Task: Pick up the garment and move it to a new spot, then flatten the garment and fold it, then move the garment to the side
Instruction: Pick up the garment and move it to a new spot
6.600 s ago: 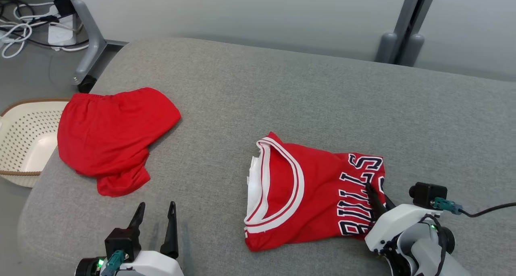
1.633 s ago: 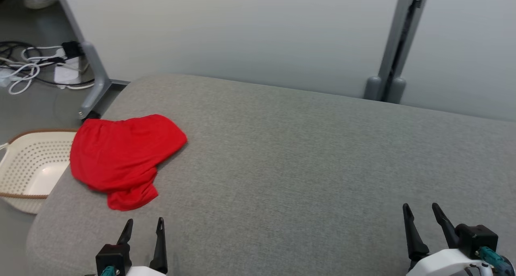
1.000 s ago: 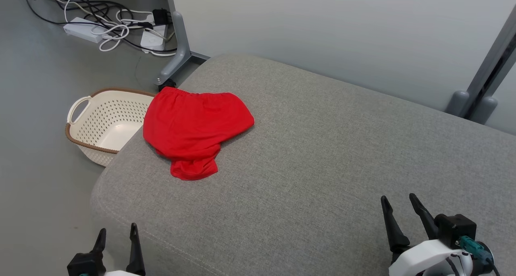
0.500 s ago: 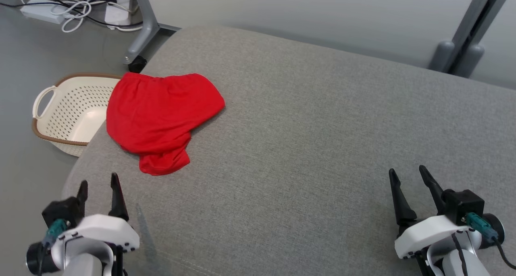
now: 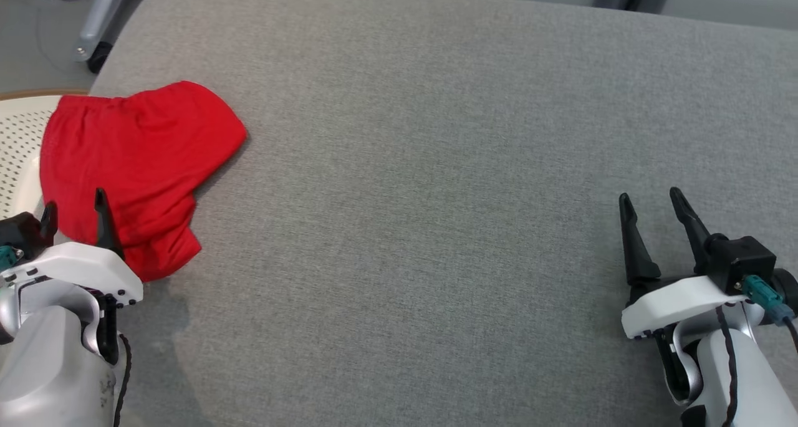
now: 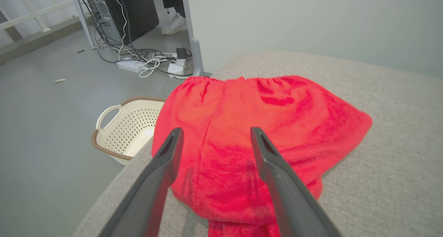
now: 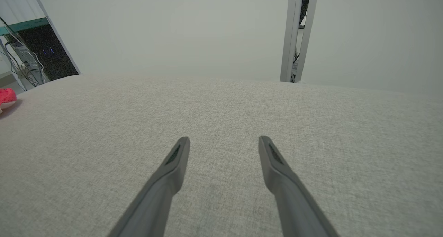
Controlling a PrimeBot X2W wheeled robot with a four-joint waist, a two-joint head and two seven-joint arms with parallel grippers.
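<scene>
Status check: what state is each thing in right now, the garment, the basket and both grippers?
Red garment: rumpled, lying on the left end of the cushion, not gripped.
Left gripper: open, empty, poised over the garment's near edge.
Right gripper: open, empty, above bare cushion.
Laundry basket: upright on the floor beside the cushion.

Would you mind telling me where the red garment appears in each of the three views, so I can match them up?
Head view: the red garment sits at the left, on the grey cushion, next to the basket.
Left wrist view: the garment lies in the centre, just beyond the open left gripper.
Right wrist view: a red sliver of the garment at the far left edge.
Shared landmark: the grey cushion under it.
</scene>
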